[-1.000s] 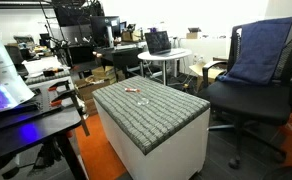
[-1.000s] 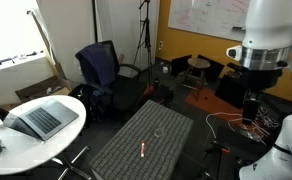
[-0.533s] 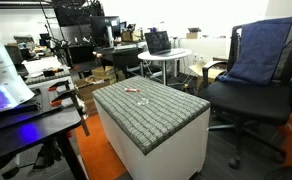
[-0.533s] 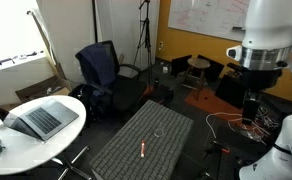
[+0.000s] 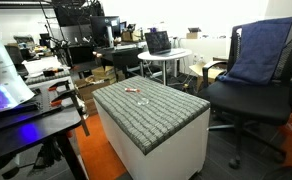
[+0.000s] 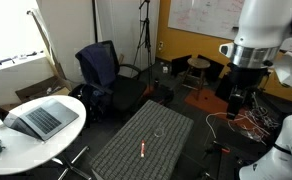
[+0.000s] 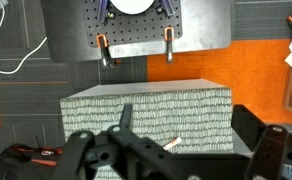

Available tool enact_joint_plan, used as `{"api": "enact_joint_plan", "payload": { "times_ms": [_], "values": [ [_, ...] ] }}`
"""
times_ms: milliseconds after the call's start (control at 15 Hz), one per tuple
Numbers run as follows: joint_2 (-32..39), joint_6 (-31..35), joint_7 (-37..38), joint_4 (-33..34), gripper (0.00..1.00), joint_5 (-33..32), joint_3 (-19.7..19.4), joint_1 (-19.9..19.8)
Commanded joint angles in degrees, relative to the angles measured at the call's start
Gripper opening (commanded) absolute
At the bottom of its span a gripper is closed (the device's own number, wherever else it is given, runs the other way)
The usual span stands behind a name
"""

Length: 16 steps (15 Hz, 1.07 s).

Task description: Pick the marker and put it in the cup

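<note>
My hand point(image 7: 176, 160) is up in the air, well clear of everything. In the wrist view the dark fingers point(image 7: 81, 148) stand wide apart at the bottom edge, released, with nothing between them.

Straight below and a little ahead of me is the grey woven top of the table point(image 7: 96, 115). There is the marker point(image 7: 172, 144), a small pale and red sliver lying flat on that top near the middle. In this view it sits in the gap between my fingers, though well below them.

The cup I cannot make out from the wrist. In an exterior view the hand point(image 6: 233, 108) hangs off to the side of the table and well above it. There the cup point(image 6: 159, 133) is a faint clear ring standing on the table, near the marker point(image 6: 143, 148) but apart from it, on the side nearer my hand. The marker lies alone on the weave, untouched.

Past the far side of the table in the wrist view I see a perforated metal plate point(image 7: 136, 30) and orange floor point(image 7: 271, 65). Loose white cables point(image 7: 16, 60) trail off to one side.

Farthest from me, across the room, is an office chair point(image 6: 101, 65) draped with blue cloth, and an open laptop point(image 6: 41, 118).
</note>
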Motion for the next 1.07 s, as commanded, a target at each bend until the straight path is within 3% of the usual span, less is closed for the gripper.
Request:
{"api": "enact_joint_plan", "payload": {
  "times_ms": [0,1000],
  "values": [
    [1.8,7.2,-1.0,-1.2,1.0,-1.3,0.8,-1.5],
    [14.8,45.9,6.8,-6.4,1.0,4.3,3.5,-0.4]
  ]
}}
